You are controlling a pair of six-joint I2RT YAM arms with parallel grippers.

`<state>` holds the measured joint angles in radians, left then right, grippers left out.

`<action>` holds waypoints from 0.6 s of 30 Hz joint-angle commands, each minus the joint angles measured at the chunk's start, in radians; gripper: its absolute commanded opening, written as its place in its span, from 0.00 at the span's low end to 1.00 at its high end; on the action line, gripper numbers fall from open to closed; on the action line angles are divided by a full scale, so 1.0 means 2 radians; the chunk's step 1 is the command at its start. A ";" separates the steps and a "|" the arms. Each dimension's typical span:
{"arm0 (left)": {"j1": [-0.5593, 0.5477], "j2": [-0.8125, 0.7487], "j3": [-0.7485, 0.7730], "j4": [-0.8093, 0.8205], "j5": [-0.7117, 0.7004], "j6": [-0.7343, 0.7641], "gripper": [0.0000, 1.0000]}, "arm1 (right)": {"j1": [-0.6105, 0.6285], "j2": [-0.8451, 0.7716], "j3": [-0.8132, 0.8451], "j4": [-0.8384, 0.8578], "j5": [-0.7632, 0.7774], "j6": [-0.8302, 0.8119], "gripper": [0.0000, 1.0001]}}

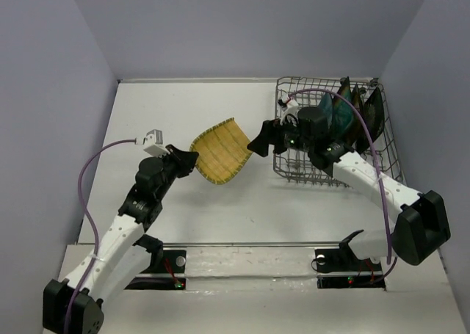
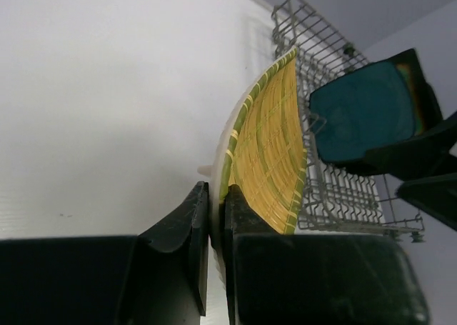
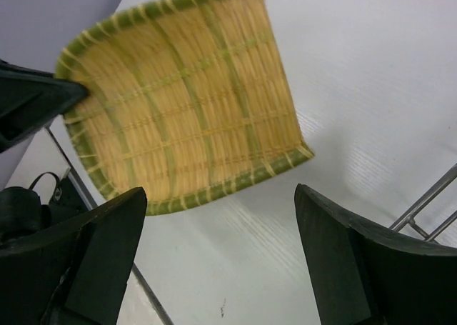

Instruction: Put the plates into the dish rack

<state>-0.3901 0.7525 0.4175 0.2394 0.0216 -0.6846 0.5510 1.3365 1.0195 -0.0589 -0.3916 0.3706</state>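
Jaws: left gripper [image 2: 215,196] pinches the yellow ribbed plate [image 2: 271,146] at its rim, right gripper [image 3: 221,228] spread wide; plate seems stiff, light, breakable, best held by an edge.

White-shelled arms [image 1: 121,235] with black joints and black grippers [image 1: 189,160] — each trailing a purple cable [image 1: 81,191].

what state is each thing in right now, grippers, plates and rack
dish rack: partly loaded, plates at its far right end
racked plates: standing on edge between the tines
yellow ribbed plate: tilted, outside the dish rack, held by one edge
left gripper: shut on the yellow ribbed plate's rim
right gripper: open, holding nothing
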 commanded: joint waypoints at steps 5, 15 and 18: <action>0.003 -0.118 0.038 0.006 0.019 -0.020 0.06 | 0.004 -0.001 -0.023 0.065 0.021 0.059 0.91; 0.004 -0.133 0.005 0.101 0.074 -0.071 0.06 | 0.004 0.000 -0.123 0.291 -0.076 0.199 0.91; 0.003 -0.143 -0.007 0.122 0.083 -0.086 0.06 | 0.009 0.020 -0.143 0.372 -0.093 0.243 0.87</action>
<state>-0.3843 0.4999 0.4171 0.2512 0.1192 -0.7647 0.5518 1.3437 0.7670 0.3531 -0.4931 0.7082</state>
